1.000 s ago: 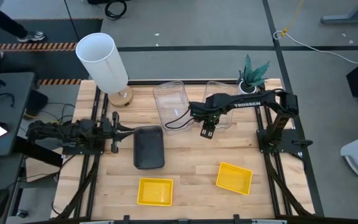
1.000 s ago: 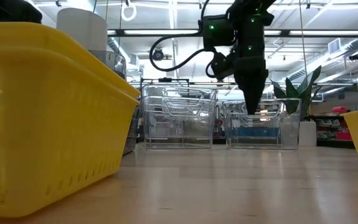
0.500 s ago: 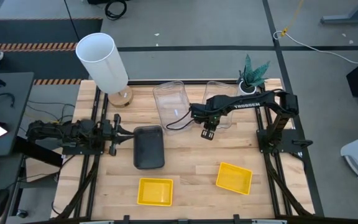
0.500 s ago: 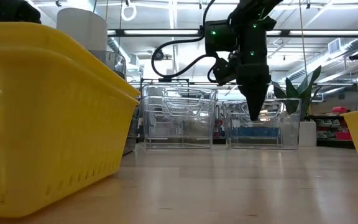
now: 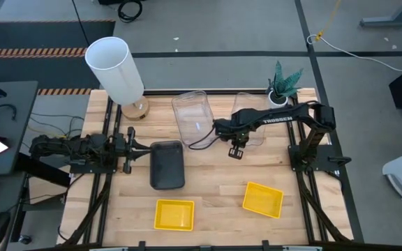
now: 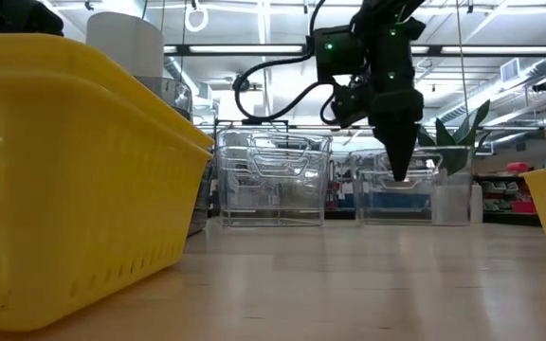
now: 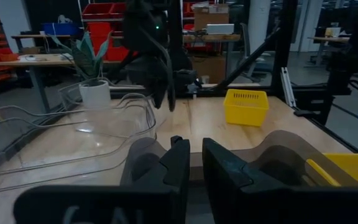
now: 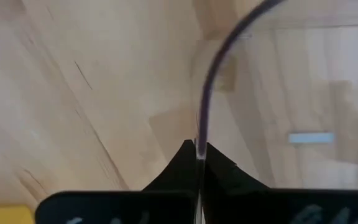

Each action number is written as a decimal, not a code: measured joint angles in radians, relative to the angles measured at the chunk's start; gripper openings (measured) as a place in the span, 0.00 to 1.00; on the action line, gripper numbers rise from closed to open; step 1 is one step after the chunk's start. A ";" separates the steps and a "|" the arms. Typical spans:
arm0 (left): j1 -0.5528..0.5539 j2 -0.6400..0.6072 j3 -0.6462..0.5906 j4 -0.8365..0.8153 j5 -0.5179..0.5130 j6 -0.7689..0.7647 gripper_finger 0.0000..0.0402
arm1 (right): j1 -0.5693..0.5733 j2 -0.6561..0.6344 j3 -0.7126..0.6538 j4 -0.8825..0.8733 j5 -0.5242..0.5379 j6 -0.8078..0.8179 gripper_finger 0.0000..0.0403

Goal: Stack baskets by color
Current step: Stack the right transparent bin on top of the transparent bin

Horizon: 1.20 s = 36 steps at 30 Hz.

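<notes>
My right gripper (image 5: 237, 149) points down, shut on the near rim of the right clear basket (image 5: 251, 117) at the table's far middle. A second clear basket (image 5: 190, 113) stands to its left. The dark grey basket (image 5: 167, 165) lies flat at centre left. Just left of it my left gripper (image 5: 127, 148) points level at it, a narrow gap between its fingers (image 7: 190, 163) and nothing in it. Two yellow baskets (image 5: 174, 214) (image 5: 263, 199) lie near the front edge. My right gripper pinches the clear basket's thin rim (image 8: 201, 127) between its two fingers, on the near wall close to the left corner. The fingers come from above, one inside the basket and one outside (image 6: 401, 169). The basket's base still looks set on the table.
A tall white cylinder (image 5: 115, 68) stands at the far left and a small potted plant (image 5: 283, 85) at the far right corner. In the low view one yellow basket (image 6: 64, 170) fills the near left. Bare wood lies between the grey basket and the yellow ones.
My right gripper has shut on the clear basket's near rim and shifted slightly toward the table's right. The right clear basket has slid a little to the right with it. The left arm has kept still.
</notes>
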 joint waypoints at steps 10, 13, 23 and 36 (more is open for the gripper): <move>0.000 0.000 0.000 -0.004 -0.003 0.001 0.12 | 0.073 0.000 0.111 -0.162 0.066 0.003 0.00; 0.000 0.000 0.000 -0.005 -0.003 0.000 0.12 | 0.100 0.000 0.153 -0.197 0.082 0.003 0.00; 0.000 0.000 0.000 -0.005 -0.004 0.000 0.12 | 0.167 0.000 0.312 -0.349 0.178 -0.002 0.00; 0.000 0.000 0.000 -0.007 -0.005 -0.008 0.12 | 0.187 0.000 0.515 -0.358 0.385 -0.184 0.00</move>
